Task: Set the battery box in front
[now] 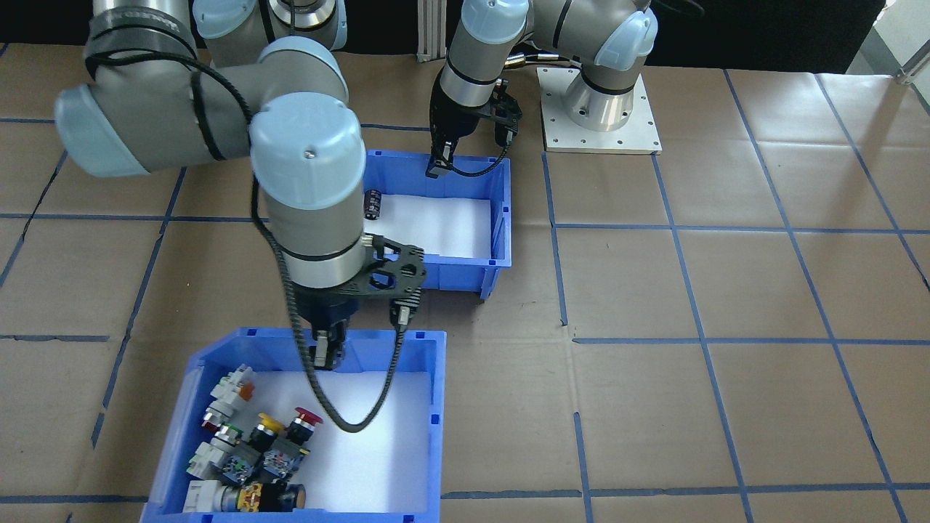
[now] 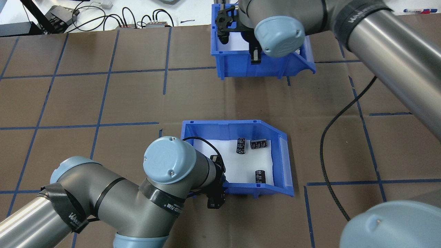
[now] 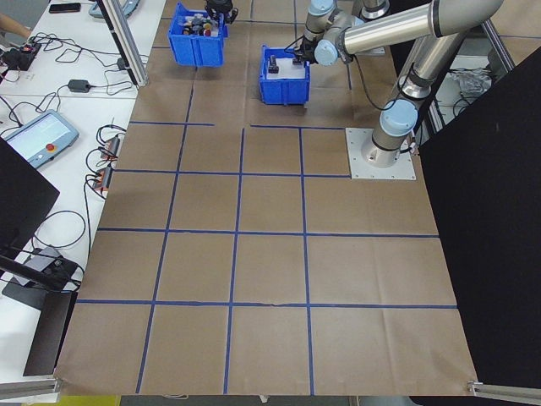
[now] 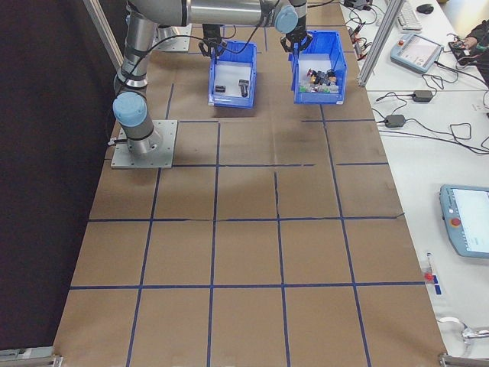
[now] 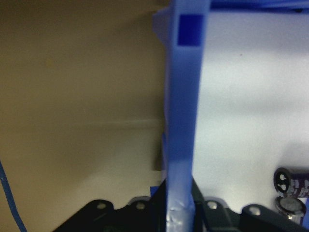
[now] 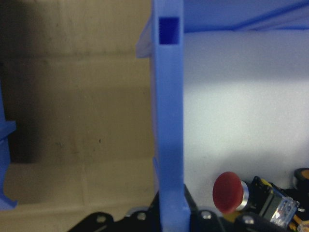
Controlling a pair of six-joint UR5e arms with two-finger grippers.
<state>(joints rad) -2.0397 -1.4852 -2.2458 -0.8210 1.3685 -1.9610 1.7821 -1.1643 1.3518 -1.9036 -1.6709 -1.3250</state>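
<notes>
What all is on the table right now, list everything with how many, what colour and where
battery box: one, blue, near the robot, centre.
batteries: three, dark, on its white floor.
button bin: one, blue, far side of the table.
push-buttons and switches: a cluster, mixed colours, in that bin.
table: brown, blue tape grid.
left end effector: shut on the battery box's wall.
right end effector: shut on the button bin's wall.

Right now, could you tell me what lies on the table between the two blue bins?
Nothing: in the overhead view only bare brown table with blue tape lines separates the battery box from the push-button bin.
</notes>
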